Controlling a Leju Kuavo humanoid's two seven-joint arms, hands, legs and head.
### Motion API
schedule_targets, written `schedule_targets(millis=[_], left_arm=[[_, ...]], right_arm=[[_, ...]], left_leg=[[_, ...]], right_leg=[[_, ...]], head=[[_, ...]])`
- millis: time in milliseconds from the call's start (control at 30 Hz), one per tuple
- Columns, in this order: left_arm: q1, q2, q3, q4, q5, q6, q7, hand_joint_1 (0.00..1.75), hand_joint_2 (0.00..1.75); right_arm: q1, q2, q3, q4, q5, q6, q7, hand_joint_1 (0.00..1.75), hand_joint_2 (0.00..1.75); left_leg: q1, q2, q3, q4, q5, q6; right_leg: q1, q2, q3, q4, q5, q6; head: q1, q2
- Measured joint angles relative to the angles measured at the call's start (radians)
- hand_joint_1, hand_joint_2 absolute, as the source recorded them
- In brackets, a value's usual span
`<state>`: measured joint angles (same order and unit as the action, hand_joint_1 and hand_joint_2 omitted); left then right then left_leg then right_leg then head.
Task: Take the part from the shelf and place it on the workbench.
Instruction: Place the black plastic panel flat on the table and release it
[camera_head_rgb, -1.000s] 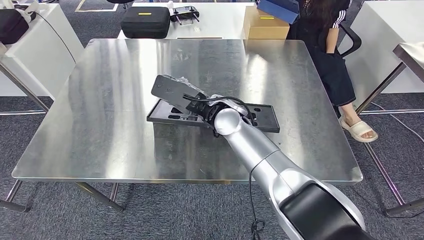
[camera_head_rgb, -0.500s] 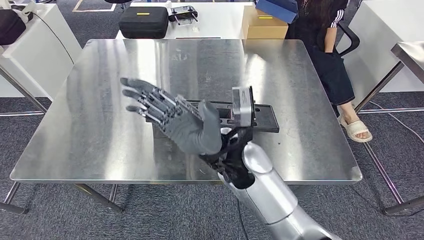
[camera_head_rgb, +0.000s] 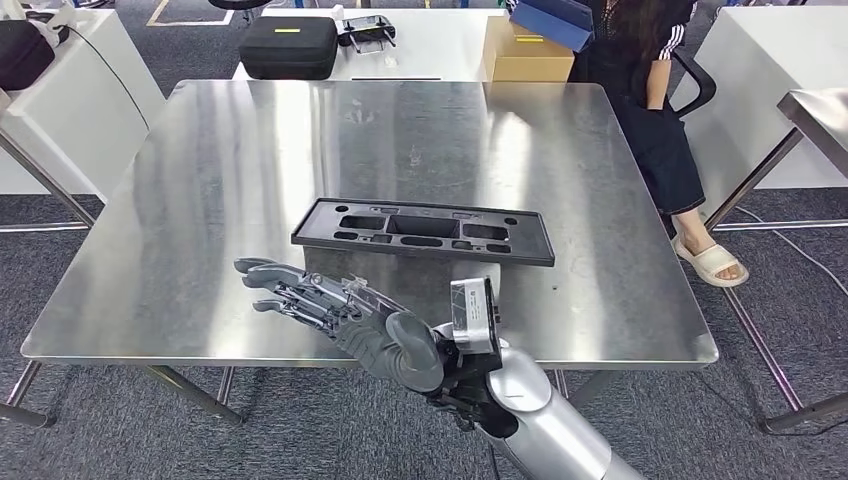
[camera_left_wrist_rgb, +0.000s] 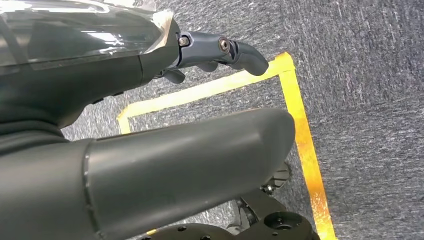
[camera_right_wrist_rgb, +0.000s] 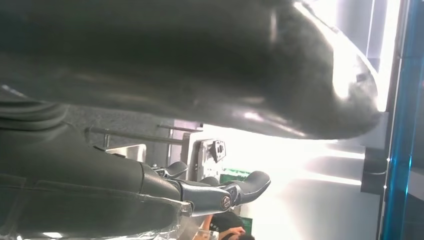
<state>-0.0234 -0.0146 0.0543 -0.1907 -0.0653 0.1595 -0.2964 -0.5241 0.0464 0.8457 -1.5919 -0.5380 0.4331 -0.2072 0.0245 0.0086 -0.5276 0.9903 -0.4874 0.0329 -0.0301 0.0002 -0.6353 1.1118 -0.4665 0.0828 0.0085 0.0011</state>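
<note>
The part (camera_head_rgb: 425, 231) is a long black plastic tray with several cut-outs, lying flat near the middle of the steel workbench (camera_head_rgb: 250, 150). My right hand (camera_head_rgb: 345, 315) hovers over the bench's front edge, nearer to me than the part and apart from it. Its fingers (camera_head_rgb: 285, 285) are spread toward the left and it holds nothing. In the right wrist view the same hand (camera_right_wrist_rgb: 150, 190) is empty. My left hand (camera_left_wrist_rgb: 150, 150) hangs over grey carpet with its fingers (camera_left_wrist_rgb: 220, 50) loosely extended, also holding nothing.
A person (camera_head_rgb: 655, 90) sits at the bench's far right corner. Behind the bench, a white table carries a black case (camera_head_rgb: 291, 43) and a cardboard box (camera_head_rgb: 528, 52). Another steel table (camera_head_rgb: 820, 105) stands to the right. Yellow tape (camera_left_wrist_rgb: 300, 125) marks the floor.
My right hand has let go of the part's left end, lifted away with its fingers apart, and drawn back to the front edge. The part now lies flat and alone.
</note>
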Motion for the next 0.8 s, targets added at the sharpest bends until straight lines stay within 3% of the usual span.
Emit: schedule_targets(millis=[67, 167, 233, 333, 367, 400, 433, 500, 567, 600, 700, 733, 800], left_arm=[[0.0, 0.002, 0.001, 0.0, 0.001, 0.0, 0.0, 0.0, 0.0], [0.001, 0.004, 0.004, 0.0, 0.001, -0.002, 0.001, 0.0, 0.0], [0.001, 0.003, 0.005, 0.0, 0.002, -0.003, 0.004, 0.0, 0.0], [0.001, 0.004, 0.007, 0.001, 0.004, -0.006, 0.009, 0.0, 0.0], [0.002, 0.004, 0.008, 0.001, 0.005, -0.006, 0.012, 0.0, 0.0], [0.003, 0.005, 0.008, 0.002, 0.005, -0.007, 0.017, 0.0, 0.0], [0.003, 0.005, 0.01, 0.002, 0.006, -0.007, 0.021, 0.0, 0.0], [0.003, 0.005, 0.013, 0.003, 0.007, -0.007, 0.027, 0.0, 0.0], [0.002, 0.005, 0.017, 0.003, 0.01, -0.007, 0.028, 0.0, 0.0], [0.001, 0.005, 0.017, 0.003, 0.01, -0.008, 0.029, 0.0, 0.0], [0.002, 0.004, 0.018, 0.003, 0.009, -0.015, 0.03, 0.0, 0.0], [0.003, 0.003, 0.018, 0.004, 0.006, -0.017, 0.033, 0.0, 0.0], [0.003, 0.004, 0.018, 0.004, -0.001, -0.021, 0.044, 0.0, 0.0]], right_arm=[[-0.003, -0.004, 0.007, 0.004, 0.014, -0.005, -0.001, 0.0, 0.0], [-0.005, -0.007, 0.017, 0.011, 0.028, -0.014, -0.002, 0.0, 0.0], [-0.009, -0.006, 0.02, 0.014, 0.037, -0.016, -0.004, 0.0, 0.0], [-0.013, -0.007, 0.027, 0.02, 0.054, -0.017, -0.007, 0.0, 0.0], [-0.013, -0.007, 0.031, 0.023, 0.06, -0.018, -0.008, 0.0, 0.0], [-0.013, -0.008, 0.034, 0.025, 0.065, -0.019, -0.008, 0.0, 0.0], [-0.013, -0.009, 0.037, 0.028, 0.068, -0.02, -0.008, 0.0, 0.0], [-0.014, -0.01, 0.041, 0.032, 0.071, -0.022, -0.009, 0.0, 0.0], [-0.017, -0.01, 0.044, 0.033, 0.072, -0.024, -0.01, 0.0, 0.0], [-0.019, -0.01, 0.046, 0.034, 0.073, -0.025, -0.011, 0.0, 0.0], [-0.022, -0.011, 0.051, 0.034, 0.076, -0.027, -0.021, 0.0, 0.0], [-0.022, -0.013, 0.052, 0.034, 0.077, -0.027, -0.025, 0.0, 0.0], [-0.02, -0.018, 0.053, 0.034, 0.081, -0.029, -0.034, 0.0, 0.0]], left_leg=[[0.0, -0.002, -0.003, 0.005, -0.003, -0.017], [0.002, -0.004, -0.007, 0.01, -0.002, -0.034], [0.007, -0.006, -0.021, 0.041, -0.032, -0.042], [0.008, -0.007, -0.102, 0.225, -0.138, -0.046], [0.008, -0.008, -0.126, 0.28, -0.159, -0.047], [0.008, -0.008, -0.135, 0.304, -0.16, -0.046], [0.008, -0.008, -0.125, 0.292, -0.144, -0.045], [0.008, -0.008, -0.059, 0.185, -0.086, -0.041], [0.005, -0.011, 0.008, 0.068, -0.048, -0.038], [0.003, -0.013, 0.023, 0.037, -0.042, -0.036], [-0.005, -0.013, 0.01, 0.027, -0.028, -0.018], [-0.005, -0.011, 0.005, 0.025, -0.019, -0.008], [-0.006, -0.006, -0.015, 0.021, 0.0, 0.007]], right_leg=[[0.0, 0.0, 0.049, -0.088, 0.024, 0.0], [0.003, 0.005, 0.047, -0.095, 0.022, -0.023], [-0.001, 0.005, 0.044, -0.098, 0.026, -0.042], [0.006, 0.003, 0.033, -0.099, 0.034, -0.07], [0.009, 0.002, 0.028, -0.099, 0.037, -0.075], [0.012, 0.002, 0.024, -0.099, 0.041, -0.078], [0.014, 0.002, 0.02, -0.099, 0.045, -0.08], [0.015, 0.002, 0.014, -0.098, 0.052, -0.077], [0.02, 0.003, 0.008, -0.097, 0.061, -0.066], [0.022, 0.003, 0.005, -0.097, 0.067, -0.058], [0.021, 0.004, -0.003, -0.098, 0.08, -0.037], [0.02, 0.004, -0.012, -0.086, 0.068, -0.035], [0.02, 0.004, -0.052, 0.005, 0.0, -0.043]], head=[[0.001, 0.0], [0.001, 0.0], [-0.001, 0.0], [-0.004, 0.0], [-0.004, 0.0], [-0.004, 0.0], [-0.004, 0.0], [-0.004, 0.0], [-0.003, 0.0], [-0.003, 0.0], [-0.001, 0.0], [0.0, 0.0], [0.002, 0.0]])
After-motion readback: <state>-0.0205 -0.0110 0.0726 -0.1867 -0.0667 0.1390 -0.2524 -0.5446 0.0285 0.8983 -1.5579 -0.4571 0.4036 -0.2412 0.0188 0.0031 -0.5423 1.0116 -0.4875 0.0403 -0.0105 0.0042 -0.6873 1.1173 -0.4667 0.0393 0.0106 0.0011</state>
